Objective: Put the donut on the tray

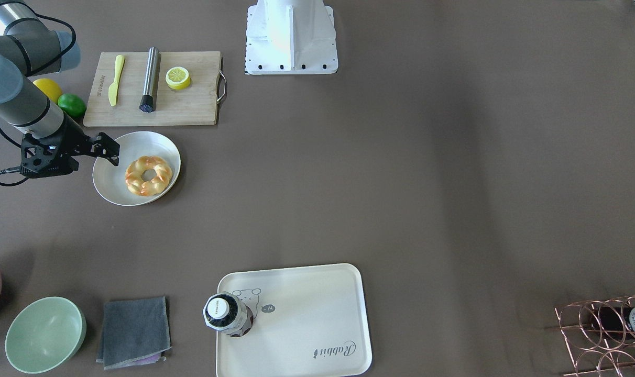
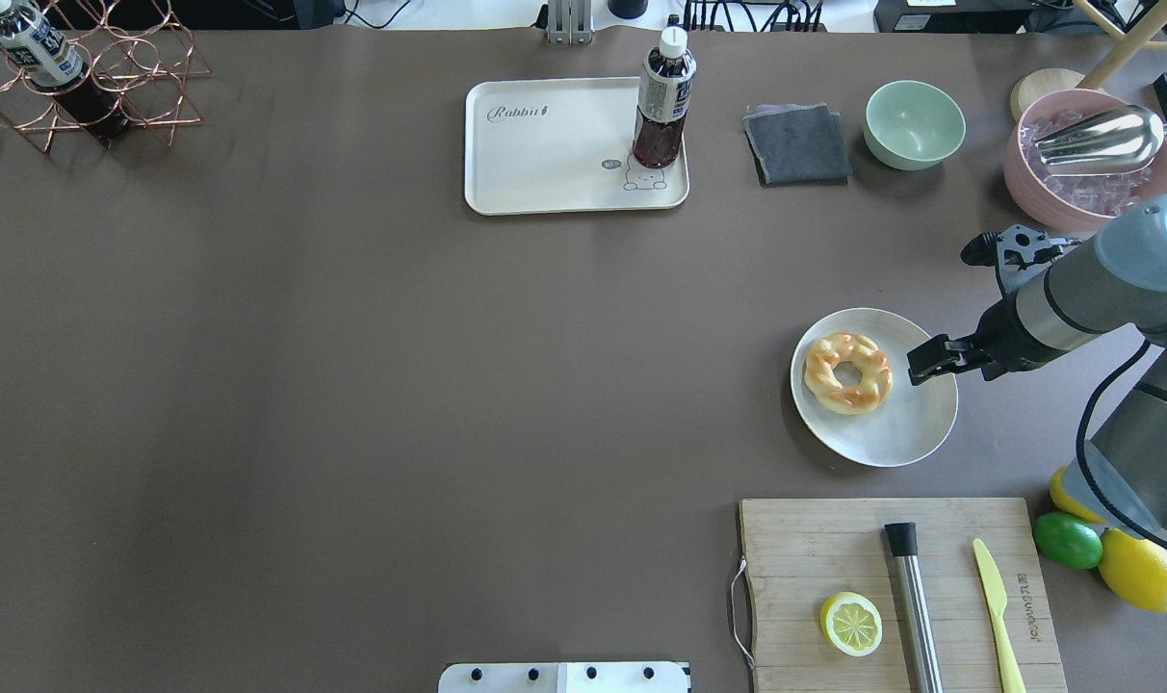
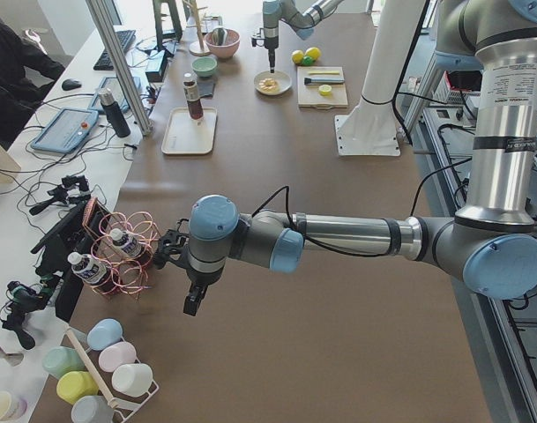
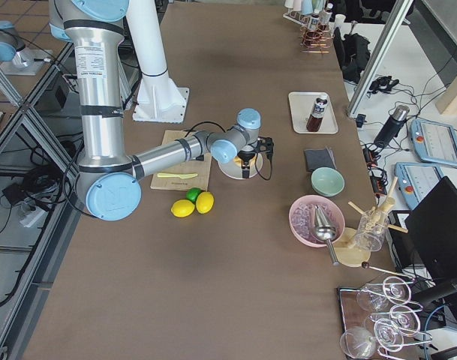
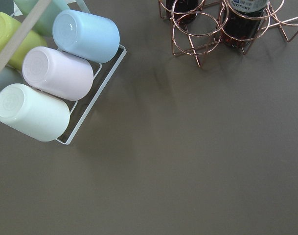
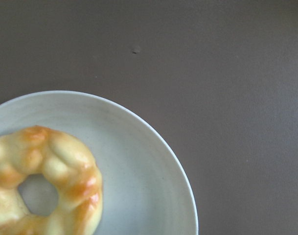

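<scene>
Right gripper (image 2: 928, 360) hangs over the rim of the white plate (image 2: 892, 438), just beside the donut (image 2: 847, 372) lying there, likely to grab it for the far-off tray (image 2: 545, 164), but I cannot tell if it is spread apart or pinched together.

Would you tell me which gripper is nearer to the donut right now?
Right. The right gripper hangs over the plate, beside the donut; the left gripper is far off, by the copper wire rack.
</scene>
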Tool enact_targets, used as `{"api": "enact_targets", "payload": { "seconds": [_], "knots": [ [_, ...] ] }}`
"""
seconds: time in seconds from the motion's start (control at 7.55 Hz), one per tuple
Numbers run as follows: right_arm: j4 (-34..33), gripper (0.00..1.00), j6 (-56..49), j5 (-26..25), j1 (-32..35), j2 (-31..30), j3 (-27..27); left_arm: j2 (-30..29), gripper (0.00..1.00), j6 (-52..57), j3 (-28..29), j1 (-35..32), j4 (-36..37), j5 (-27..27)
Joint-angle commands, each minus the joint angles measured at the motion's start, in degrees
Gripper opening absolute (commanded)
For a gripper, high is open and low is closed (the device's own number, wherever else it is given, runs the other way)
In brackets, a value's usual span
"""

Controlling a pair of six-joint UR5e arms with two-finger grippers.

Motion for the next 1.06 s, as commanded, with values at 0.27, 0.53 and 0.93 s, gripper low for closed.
{"api": "enact_targets", "payload": {
  "seconds": [0.27, 0.53, 0.93],
  "knots": [
    [6.72, 0.59, 0.71, -0.22, -0.77, -0.41, -4.16, 0.31, 0.98, -0.06, -0.03, -0.08, -0.02, 0.0],
    [6.81, 0.0, 0.54, -0.22, -0.77, -0.32, -3.64, 0.23, 0.98, -0.06, 0.06, -0.08, 0.07, 0.0],
    [6.55, 0.0, 3.17, -1.01, -0.69, -0.32, -2.14, 0.05, 0.98, 0.03, 0.24, -0.08, 0.16, 0.0]
  ]
}}
